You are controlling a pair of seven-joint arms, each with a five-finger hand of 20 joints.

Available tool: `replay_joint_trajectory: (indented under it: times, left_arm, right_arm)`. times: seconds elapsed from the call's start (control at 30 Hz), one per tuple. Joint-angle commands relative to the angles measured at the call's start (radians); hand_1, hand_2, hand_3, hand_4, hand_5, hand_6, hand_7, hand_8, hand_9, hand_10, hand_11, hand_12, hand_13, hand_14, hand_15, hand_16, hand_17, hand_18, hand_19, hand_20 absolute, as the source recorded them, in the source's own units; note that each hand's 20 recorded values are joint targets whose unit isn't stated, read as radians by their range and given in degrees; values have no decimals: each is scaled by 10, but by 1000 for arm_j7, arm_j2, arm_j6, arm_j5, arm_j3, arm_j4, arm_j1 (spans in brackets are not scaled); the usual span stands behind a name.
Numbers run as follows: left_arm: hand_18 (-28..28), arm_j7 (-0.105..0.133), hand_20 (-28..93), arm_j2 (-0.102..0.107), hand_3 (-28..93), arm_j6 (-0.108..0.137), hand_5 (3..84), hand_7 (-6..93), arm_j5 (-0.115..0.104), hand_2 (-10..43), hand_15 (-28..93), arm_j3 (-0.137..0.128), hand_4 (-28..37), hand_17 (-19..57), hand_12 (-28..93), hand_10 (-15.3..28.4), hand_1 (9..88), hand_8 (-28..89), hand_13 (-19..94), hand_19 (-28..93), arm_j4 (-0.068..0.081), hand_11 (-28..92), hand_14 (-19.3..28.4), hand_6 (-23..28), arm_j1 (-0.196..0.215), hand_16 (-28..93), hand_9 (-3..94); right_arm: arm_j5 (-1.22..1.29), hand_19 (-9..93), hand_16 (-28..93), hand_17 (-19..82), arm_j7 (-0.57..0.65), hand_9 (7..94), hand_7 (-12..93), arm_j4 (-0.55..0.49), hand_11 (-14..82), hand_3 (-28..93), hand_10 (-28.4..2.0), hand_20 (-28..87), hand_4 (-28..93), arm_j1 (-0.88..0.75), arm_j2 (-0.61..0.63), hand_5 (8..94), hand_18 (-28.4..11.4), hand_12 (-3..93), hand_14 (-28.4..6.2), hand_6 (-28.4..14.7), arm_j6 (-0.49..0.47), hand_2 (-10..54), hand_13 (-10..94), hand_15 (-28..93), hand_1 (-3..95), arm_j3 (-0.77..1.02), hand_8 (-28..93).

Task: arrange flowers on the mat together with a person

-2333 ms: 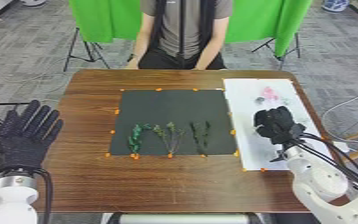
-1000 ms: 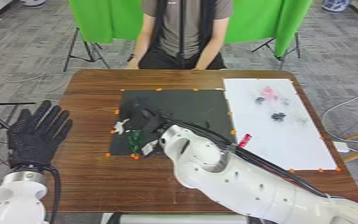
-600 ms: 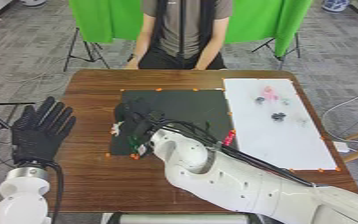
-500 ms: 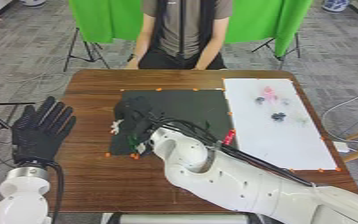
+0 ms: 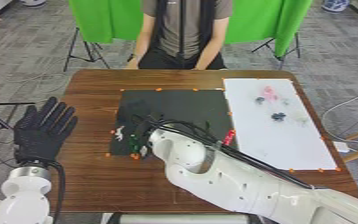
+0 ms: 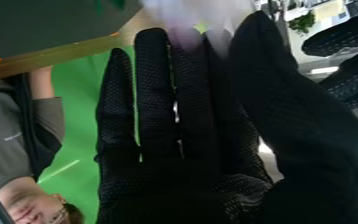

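Right hand (image 6: 162,185) over mat (image 5: 180,100), fingers straight, slightly apart. White flower (image 5: 119,132) at mat's left side, beside hand. Likely light, petals easily crushed; pinch stem gently.

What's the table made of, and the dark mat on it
The table looks like wood or wood veneer, brown with streaky grain and slight sheen. The dark mat seems felt or heavy paper, flat and matte; which, I can't tell.
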Motion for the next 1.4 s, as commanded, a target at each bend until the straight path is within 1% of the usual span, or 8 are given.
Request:
replay_joint_trajectory:
  times: [0.03, 0.47, 0.63, 0.83, 0.93, 1.3, 1.33, 1.4]
  left_arm:
    - [137, 7, 121, 1, 715, -9, 409, 186, -14, 135, 371, 5, -283, -56, 87, 154, 306, -117, 277, 357, 11, 209, 153, 79, 9, -86, 366]
    - [137, 17, 121, -15, 717, -23, 408, 184, -16, 134, 365, -15, -283, -56, 87, 155, 305, -116, 273, 356, 8, 206, 153, 79, 31, -87, 364]
    - [137, 15, 121, -24, 717, -26, 407, 182, -20, 132, 357, -22, -283, -56, 87, 153, 304, -115, 272, 355, 5, 206, 151, 79, 40, -88, 363]
    - [137, 29, 120, -24, 715, -31, 406, 183, -28, 132, 353, -36, -283, -55, 86, 153, 302, -115, 273, 353, 0, 205, 150, 78, 51, -88, 363]
    - [137, 22, 121, -26, 710, -30, 405, 183, -16, 135, 347, -41, -283, -56, 86, 153, 297, -115, 273, 354, -6, 204, 149, 77, 60, -89, 363]
    - [137, 22, 120, -32, 707, -39, 405, 183, -11, 148, 337, -57, -283, -55, 86, 152, 291, -116, 272, 353, -18, 204, 148, 77, 86, -88, 363]
    - [137, 25, 119, -33, 708, -42, 405, 183, -10, 147, 335, -57, -283, -54, 85, 152, 293, -116, 272, 352, -19, 204, 147, 76, 91, -88, 363]
    - [136, 25, 118, -34, 709, -46, 405, 183, -2, 147, 332, -60, -283, -53, 85, 152, 294, -116, 271, 350, -21, 204, 147, 77, 100, -88, 364]
  right_arm:
    - [-25, 534, 224, 213, -22, 586, 253, -35, 175, 739, -86, 137, -283, -52, -11, 550, -140, 184, -72, 22, -75, -95, 461, 368, 531, 65, -163]
    - [123, 524, 157, 164, -76, 415, 221, -197, 98, 764, -125, 94, -283, -165, 41, 402, -154, 144, -125, -10, -70, -95, 349, 347, 381, 262, -148]
    - [281, 510, 141, 143, -126, 368, 156, -288, 89, 743, -147, 86, -271, -240, 89, 329, -160, 139, -145, -43, -20, -14, 306, 309, 293, 386, -112]
    - [374, 466, 138, 120, -294, 334, 148, -347, 67, 738, -135, 74, -271, -332, 144, 314, -151, 136, -145, -38, -139, 30, 257, 262, 303, 570, -103]
    - [403, 437, 146, 111, -326, 322, 135, -372, 54, 718, -126, 75, -269, -378, 199, 301, -149, 141, -143, -33, -58, 64, 244, 232, 265, 609, -95]
    - [555, 386, 172, 109, -342, 346, 127, -436, 43, 715, -131, 91, -246, -670, 345, 332, -155, 140, -135, -19, -16, 101, 263, 172, 204, 947, -94]
    - [751, 382, 174, 107, -365, 346, 127, -441, 42, 715, -131, 92, -245, -592, 562, 333, -155, 140, -135, -18, 199, 100, 260, 168, 201, 779, -94]
    - [820, 373, 180, 107, -377, 346, 126, -447, 38, 716, -131, 94, -243, -687, 540, 334, -154, 139, -136, -17, 171, 98, 260, 156, 194, 897, -94]
